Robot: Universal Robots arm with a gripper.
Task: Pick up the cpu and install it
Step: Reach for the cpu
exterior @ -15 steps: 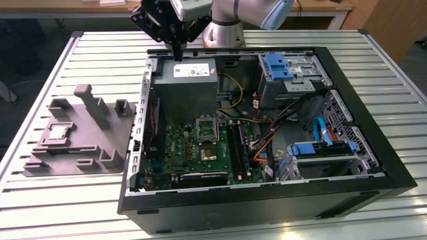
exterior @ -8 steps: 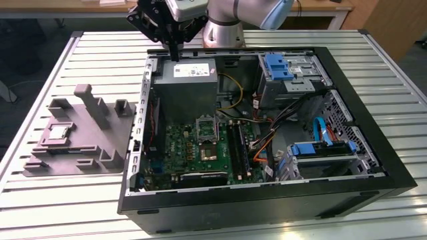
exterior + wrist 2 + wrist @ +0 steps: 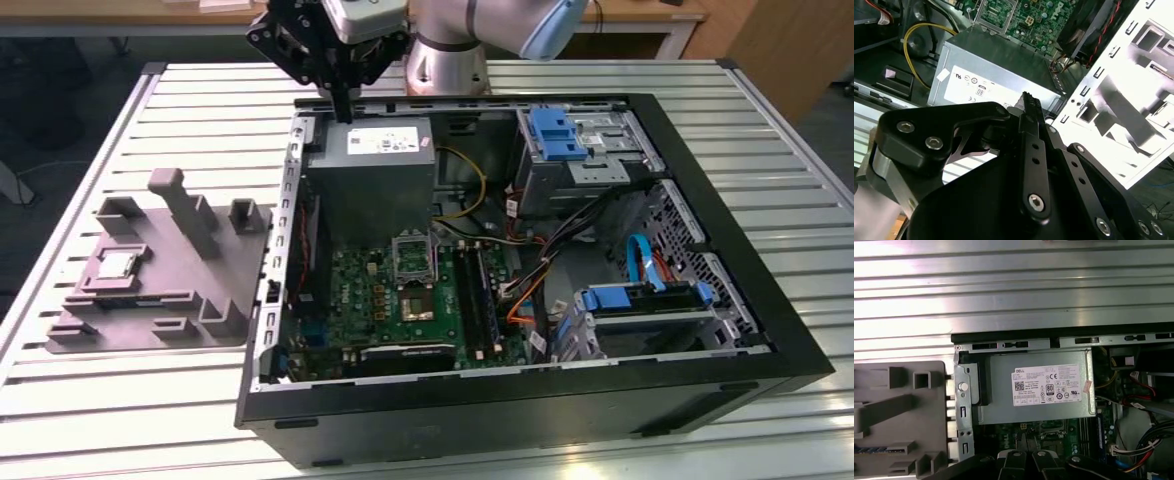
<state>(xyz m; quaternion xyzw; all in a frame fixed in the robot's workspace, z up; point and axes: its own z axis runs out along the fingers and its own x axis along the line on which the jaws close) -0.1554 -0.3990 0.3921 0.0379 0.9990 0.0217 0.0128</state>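
The black gripper's point(image 3: 344, 108) slim fingers are pressed together, empty, above the boxy grey metal power supply point(image 3: 378, 175) with its white printed label point(image 3: 1046, 385). The cpu point(image 3: 118, 265), a pale silvery square, lies in the matte grey plastic fixture point(image 3: 220, 265) beside the open black computer case point(image 3: 534, 420).

Your tally, exterior view:
- 1 robot arm point(image 3: 467, 40)
- 1 gripper point(image 3: 344, 105)
- 1 PC case point(image 3: 467, 420)
- Inside the case you've got 1 pwr supply point(image 3: 380, 180) and 1 motherboard point(image 3: 380, 300).
- 2 blue drive brackets point(image 3: 558, 132), other one point(image 3: 634, 297)
- 1 grey fixture point(image 3: 174, 310)
- 1 cpu point(image 3: 118, 265)
- 1 slatted table point(image 3: 134, 400)
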